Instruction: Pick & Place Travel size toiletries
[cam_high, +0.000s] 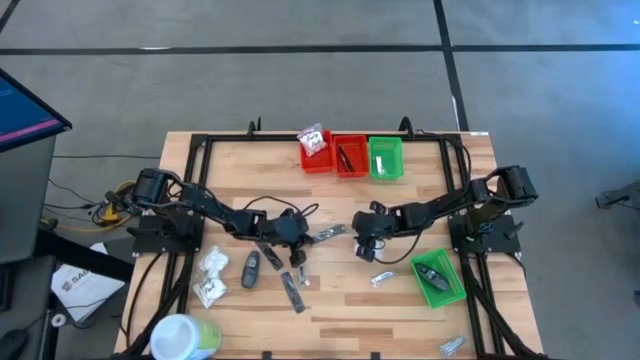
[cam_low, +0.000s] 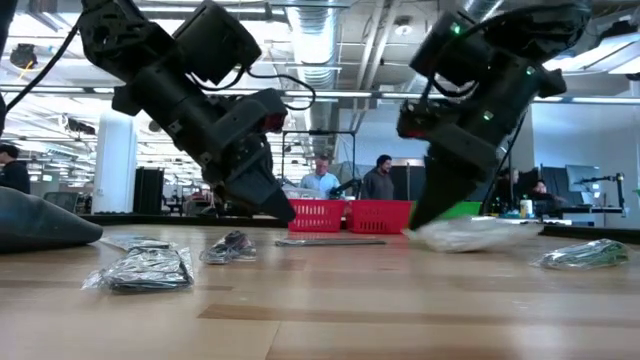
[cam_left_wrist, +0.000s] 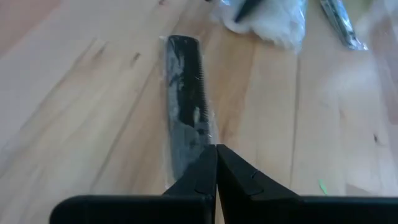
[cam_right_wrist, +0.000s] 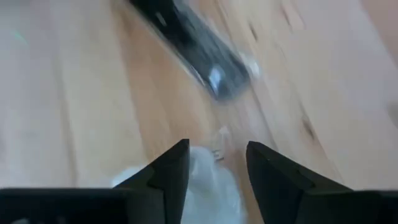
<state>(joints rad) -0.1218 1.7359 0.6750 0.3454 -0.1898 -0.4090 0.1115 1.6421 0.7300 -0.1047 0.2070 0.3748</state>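
My left gripper (cam_high: 297, 252) (cam_left_wrist: 216, 151) is shut, low over the table's middle, its tips above the near end of a black comb in a clear wrapper (cam_left_wrist: 186, 99). My right gripper (cam_high: 365, 248) (cam_right_wrist: 216, 163) is letting go of a white crinkly packet (cam_right_wrist: 208, 183) (cam_low: 470, 234). A dark stick in a clear wrapper (cam_right_wrist: 199, 46) lies flat beyond it. More packets (cam_high: 210, 262), a dark oval (cam_high: 250, 268), sticks (cam_high: 291, 291) and silvery sachets (cam_high: 382, 278) lie flat on the wood. My left gripper's shut tips (cam_left_wrist: 205, 165) cover the comb wrapper's near end (cam_left_wrist: 184, 163), slanting down from the table's left; I cannot tell whether they touch it. My right gripper's two fingers stand apart at the white packet's end (cam_right_wrist: 214, 171), slanting down from the table's right. The packet's other end (cam_low: 500, 236) sits low at the table.
Two red bins (cam_high: 334, 154) and a green bin (cam_high: 385, 158) stand at the far edge. Another green bin (cam_high: 437, 276) sits near the right arm. A white-and-green tub (cam_high: 185, 335) lies at the near left corner. People stand in the room beyond (cam_low: 320, 178).
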